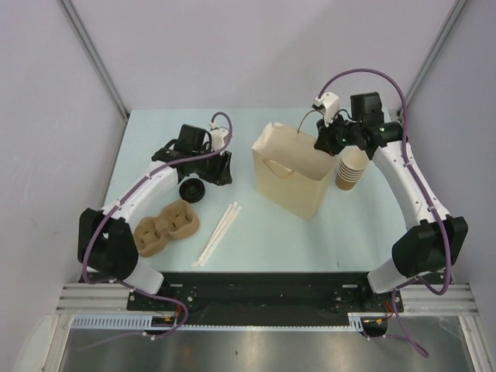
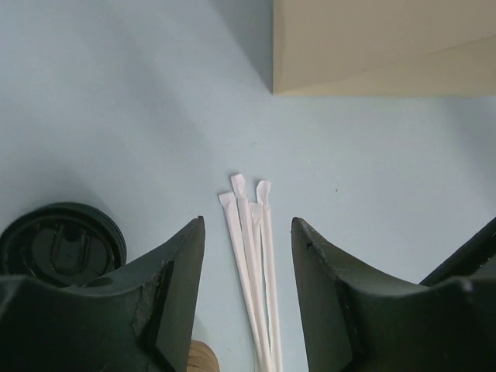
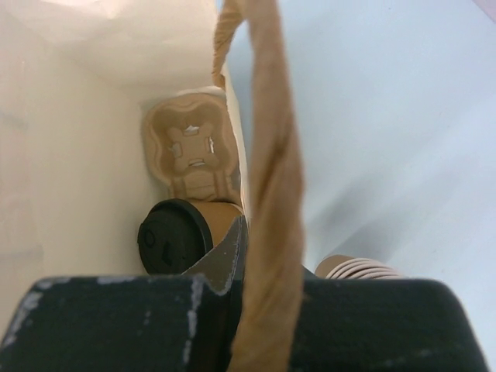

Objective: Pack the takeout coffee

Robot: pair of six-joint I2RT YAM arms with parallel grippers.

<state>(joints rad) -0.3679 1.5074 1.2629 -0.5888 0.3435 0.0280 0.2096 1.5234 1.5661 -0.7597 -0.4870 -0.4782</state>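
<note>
**A:** Where is the small brown kraft paper cup with the round black plastic lid?

**B:** Down inside the tan paper bag, beside a moulded pulp carrier. The right end effector is pinching the bag's twisted paper handle, at the bag's 1 o'clock corner.

**A:** What could go wrong?

**B:** A hard pull on that handle could tip the bag and spill the coffee. The left end effector, at the bag's 9 o'clock, is spread and empty above the white wrapped straws.

**A:** Anything unclear?

**B:** I cannot tell whether the cup stands upright or sits in the carrier. Its base is hidden.
</note>
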